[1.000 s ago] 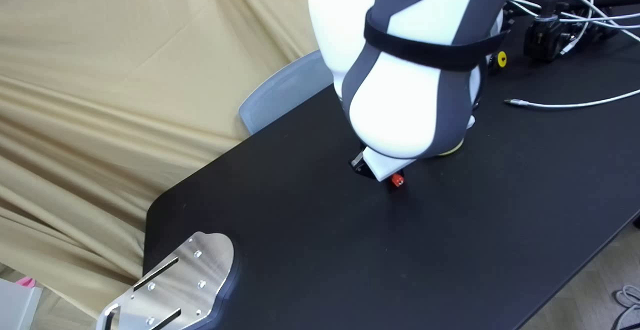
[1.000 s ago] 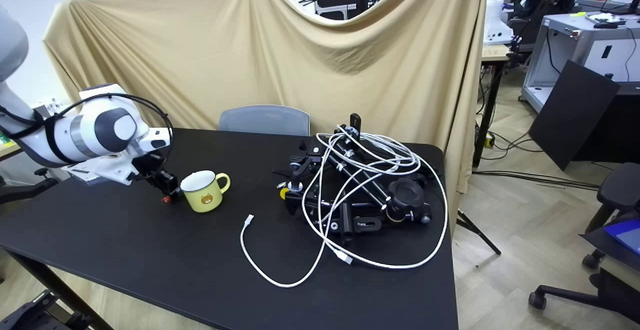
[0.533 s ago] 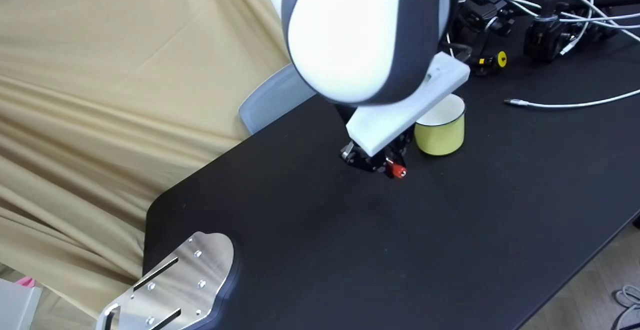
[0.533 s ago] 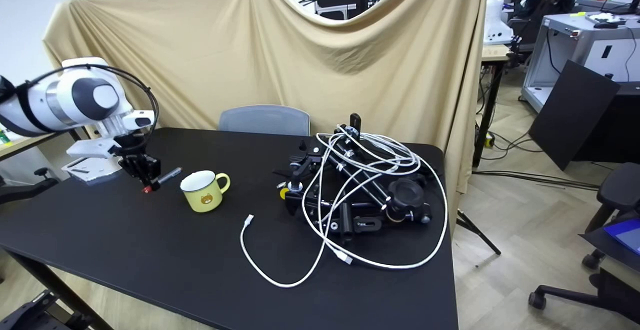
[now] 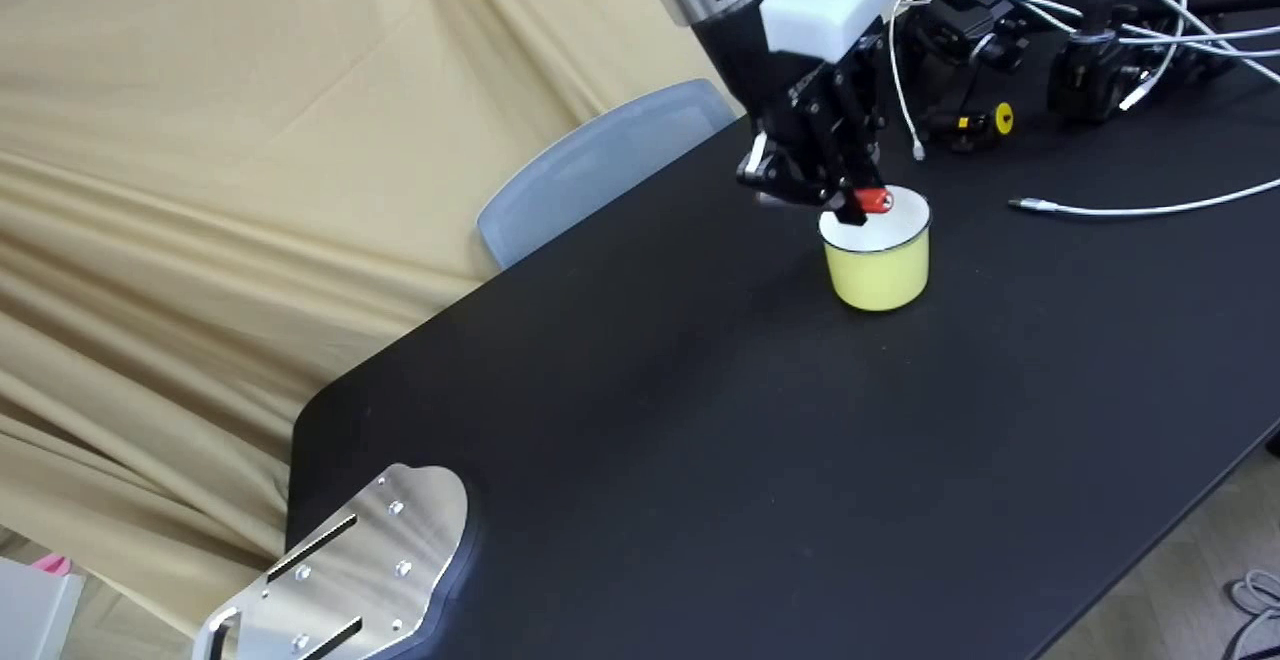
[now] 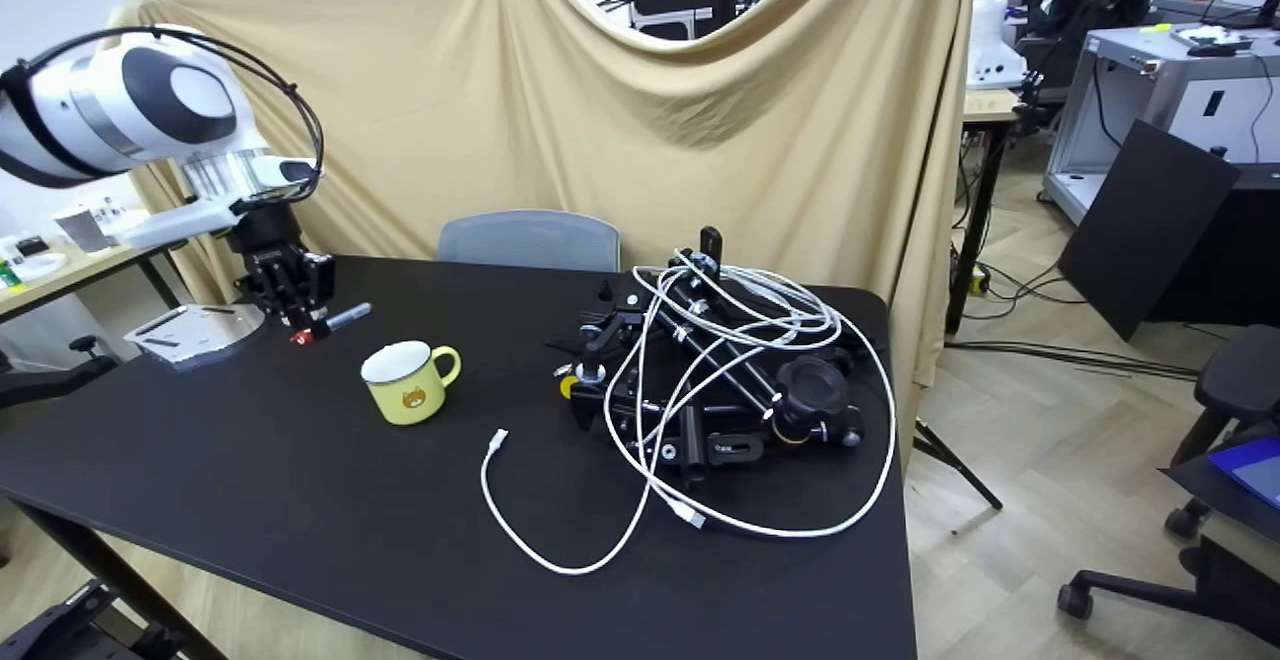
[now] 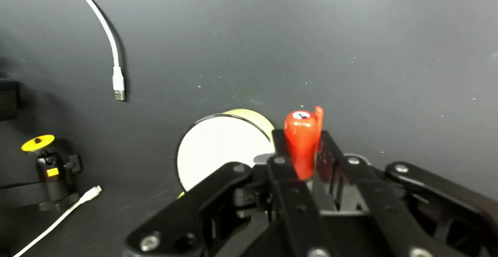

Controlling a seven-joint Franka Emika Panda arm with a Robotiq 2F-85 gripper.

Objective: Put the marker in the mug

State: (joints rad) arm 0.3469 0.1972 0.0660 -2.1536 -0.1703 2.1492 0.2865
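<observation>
The squat yellow-green mug (image 5: 878, 278) stands upright on the black table, and it also shows in an exterior view (image 6: 408, 395) with its handle and a bear print. In the wrist view the mug (image 7: 223, 148) is left of the jaws, its whitish inside visible. My gripper (image 5: 848, 202) is shut on the marker near its red cap (image 7: 301, 140), held above the table. In an exterior view the marker's blue-grey body (image 6: 349, 316) sticks out from the gripper (image 6: 312, 323) sideways, nearly level. The gripper is behind and left of the mug there, not touching it.
Black tripod gear (image 6: 740, 390) with coiled white cables (image 6: 780, 310) lies on the table beyond the mug. A loose white cable end (image 7: 118, 81) lies near the mug. A metal plate (image 5: 350, 560) is at a table edge. A grey chair (image 6: 530, 240) stands behind.
My gripper has risen from the table with the marker in it and moved back from the mug's side. The mug has not moved and shows more fully now.
</observation>
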